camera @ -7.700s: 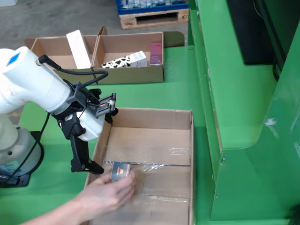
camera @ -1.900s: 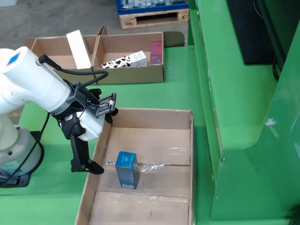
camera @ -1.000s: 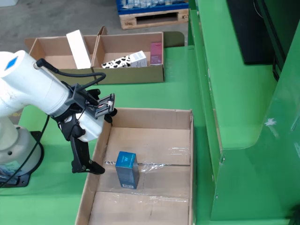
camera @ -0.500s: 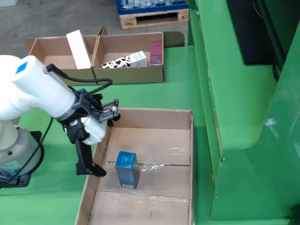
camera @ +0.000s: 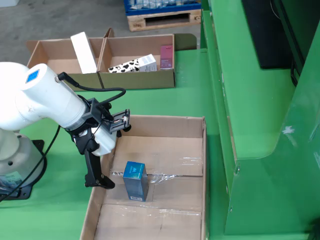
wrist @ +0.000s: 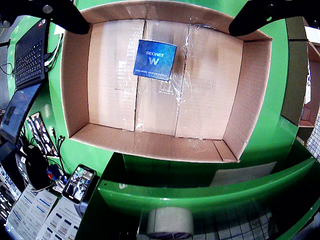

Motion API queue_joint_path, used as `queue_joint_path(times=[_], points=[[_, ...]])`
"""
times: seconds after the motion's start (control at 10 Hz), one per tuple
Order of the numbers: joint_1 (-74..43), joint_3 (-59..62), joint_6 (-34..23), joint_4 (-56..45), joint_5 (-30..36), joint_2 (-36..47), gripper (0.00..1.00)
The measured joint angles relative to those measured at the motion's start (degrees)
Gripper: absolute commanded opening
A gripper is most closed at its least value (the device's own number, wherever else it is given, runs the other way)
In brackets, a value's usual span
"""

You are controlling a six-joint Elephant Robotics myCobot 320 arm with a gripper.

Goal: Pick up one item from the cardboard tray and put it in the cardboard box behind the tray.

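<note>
Where the cardboard tray (camera: 192,150) sits on the green counter (camera: 150,102), a small blue box (camera: 134,180) stands upright on its taped floor, left of centre in the fixed view. From the wrist view its top face (wrist: 155,60) carries a white "W" under a line of white lettering too blurred to read with certainty; smaller print below is illegible. No finger touches the box. The pincer (camera: 102,177) is released, its two black fingers (wrist: 67,15) spread wide at the upper corners of the wrist view, one hanging over the tray's left wall in the fixed view. Behind the tray, a two-compartment cardboard box (camera: 102,62) holds a white carton (camera: 84,52) in its left bay, and a cow-patterned carton (camera: 133,65) and a pink packet (camera: 166,56) in its right bay.
</note>
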Motion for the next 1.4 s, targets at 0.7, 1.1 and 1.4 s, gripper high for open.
queue_joint_path(times=[0.7, 1.1, 1.4], points=[[1.58, -1.14, 1.14, 5.36, -0.27, -4.75, 1.0], [3.25, -1.84, 2.55, 7.12, -1.15, -6.68, 1.0], [4.13, -2.37, 3.16, 7.73, -1.32, -7.65, 1.0]])
